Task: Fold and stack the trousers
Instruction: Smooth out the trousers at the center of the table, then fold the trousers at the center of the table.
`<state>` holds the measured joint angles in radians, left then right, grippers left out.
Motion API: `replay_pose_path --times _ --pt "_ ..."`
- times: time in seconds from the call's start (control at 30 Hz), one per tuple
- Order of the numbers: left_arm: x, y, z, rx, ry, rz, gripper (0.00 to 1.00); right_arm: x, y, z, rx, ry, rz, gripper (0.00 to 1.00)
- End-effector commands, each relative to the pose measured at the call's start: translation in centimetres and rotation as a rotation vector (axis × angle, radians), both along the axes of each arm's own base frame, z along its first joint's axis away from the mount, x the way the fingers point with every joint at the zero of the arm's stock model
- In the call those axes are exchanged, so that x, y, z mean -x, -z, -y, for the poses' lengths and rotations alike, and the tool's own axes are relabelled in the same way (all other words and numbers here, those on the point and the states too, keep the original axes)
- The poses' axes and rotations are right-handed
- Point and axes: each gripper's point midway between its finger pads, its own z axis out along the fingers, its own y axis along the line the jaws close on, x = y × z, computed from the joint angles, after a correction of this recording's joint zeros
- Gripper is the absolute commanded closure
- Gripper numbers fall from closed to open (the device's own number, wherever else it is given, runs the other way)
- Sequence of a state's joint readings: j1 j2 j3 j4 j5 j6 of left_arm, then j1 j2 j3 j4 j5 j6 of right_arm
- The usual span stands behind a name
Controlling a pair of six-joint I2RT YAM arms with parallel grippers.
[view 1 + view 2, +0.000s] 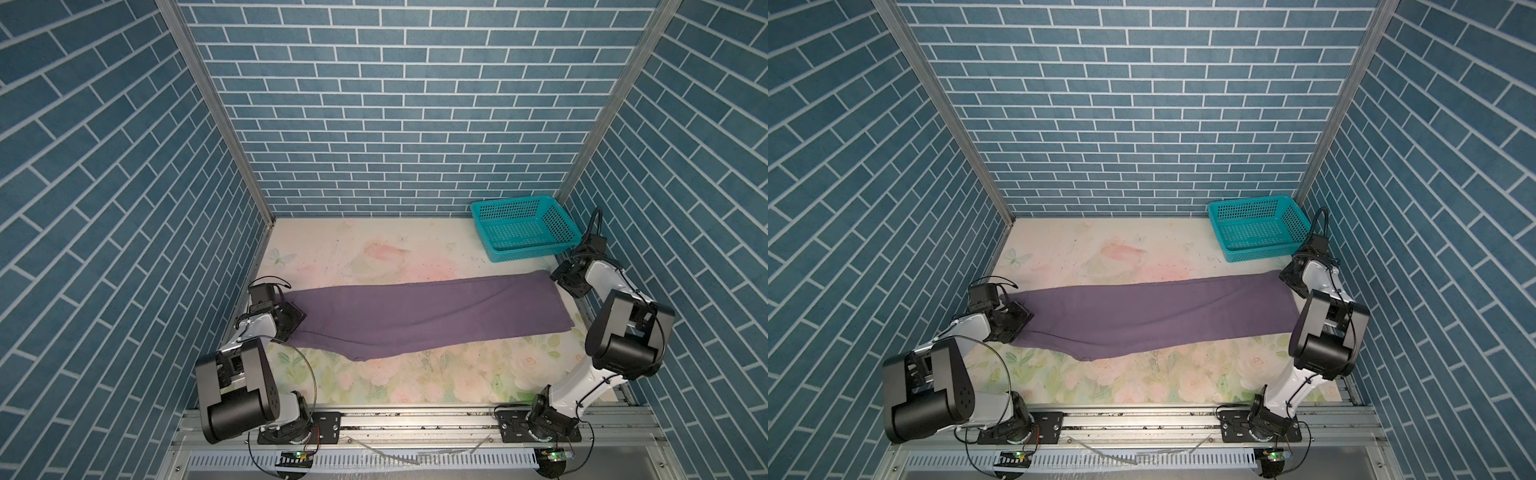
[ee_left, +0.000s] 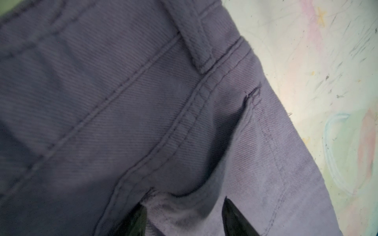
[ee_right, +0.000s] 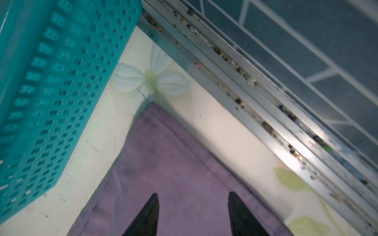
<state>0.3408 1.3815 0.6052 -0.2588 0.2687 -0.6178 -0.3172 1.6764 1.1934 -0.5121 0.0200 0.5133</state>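
One pair of purple trousers (image 1: 415,316) lies in a long strip across the middle of the flowered table (image 1: 415,374), legs laid together, waist at your left and hems at your right. Your left gripper (image 2: 184,204) sits low on the waist end with its jaws apart and cloth humped up between them. I cannot tell whether that cloth is snagged. Your right gripper (image 3: 193,193) hangs over the far hem corner, jaws apart and holding nothing. The strip is not even, and a lobe sags toward you on the near edge, so folding hem to waist now would likely come out crooked. Pinch only the top layer and the legs will slide apart. The teal basket (image 1: 525,248) stands just beside that hem, so a wide swing could knock it.
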Motion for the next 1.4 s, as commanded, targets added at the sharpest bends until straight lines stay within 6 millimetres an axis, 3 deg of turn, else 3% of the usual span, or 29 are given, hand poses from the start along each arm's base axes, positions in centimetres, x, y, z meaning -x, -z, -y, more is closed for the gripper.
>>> replay_pose_path --times 0.0,0.17,0.5,0.57,0.63,0.73,0.77,0.83,0.97,1.23,1.37 --pt "3.7 3.5 1.7 0.057 0.014 -0.159 0.39 4.4 2.3 -2.3 -0.044 0.027 -0.105 0.41" --pt "3.4 3.4 2.0 0.07 0.021 -0.145 0.39 7.2 5.3 -4.2 -0.092 0.008 -0.183 0.36" --pt "3.5 3.4 2.2 0.075 0.023 -0.135 0.39 6.6 9.7 -4.3 -0.162 0.058 -0.266 0.35" --pt "3.5 3.6 2.2 0.077 0.022 -0.141 0.39 6.3 9.7 -4.3 -0.152 0.061 -0.259 0.36" --pt "3.4 3.6 2.2 0.079 0.022 -0.142 0.4 6.1 9.7 -4.2 -0.153 0.076 -0.243 0.49" --pt "3.3 3.7 2.2 0.085 0.024 -0.145 0.39 5.4 9.9 -4.5 -0.18 0.077 -0.206 0.92" --pt "3.3 3.7 2.2 0.084 0.024 -0.144 0.39 5.1 10.0 -4.8 -0.201 0.076 -0.19 1.0" --pt "3.3 3.6 2.2 0.083 0.023 -0.144 0.39 4.6 9.9 -4.8 -0.214 0.077 -0.171 1.0" --pt "3.5 3.1 2.2 0.077 0.024 -0.14 0.39 3.6 7.1 -3.6 -0.173 0.096 -0.102 1.0" --pt "3.5 2.1 2.5 0.064 0.03 -0.121 0.39 4.0 -6.1 2.4 0.038 0.227 0.17 1.0" --pt "3.5 1.7 2.8 0.064 0.038 -0.114 0.39 3.9 -9.2 2.4 0.061 0.201 0.231 1.0"
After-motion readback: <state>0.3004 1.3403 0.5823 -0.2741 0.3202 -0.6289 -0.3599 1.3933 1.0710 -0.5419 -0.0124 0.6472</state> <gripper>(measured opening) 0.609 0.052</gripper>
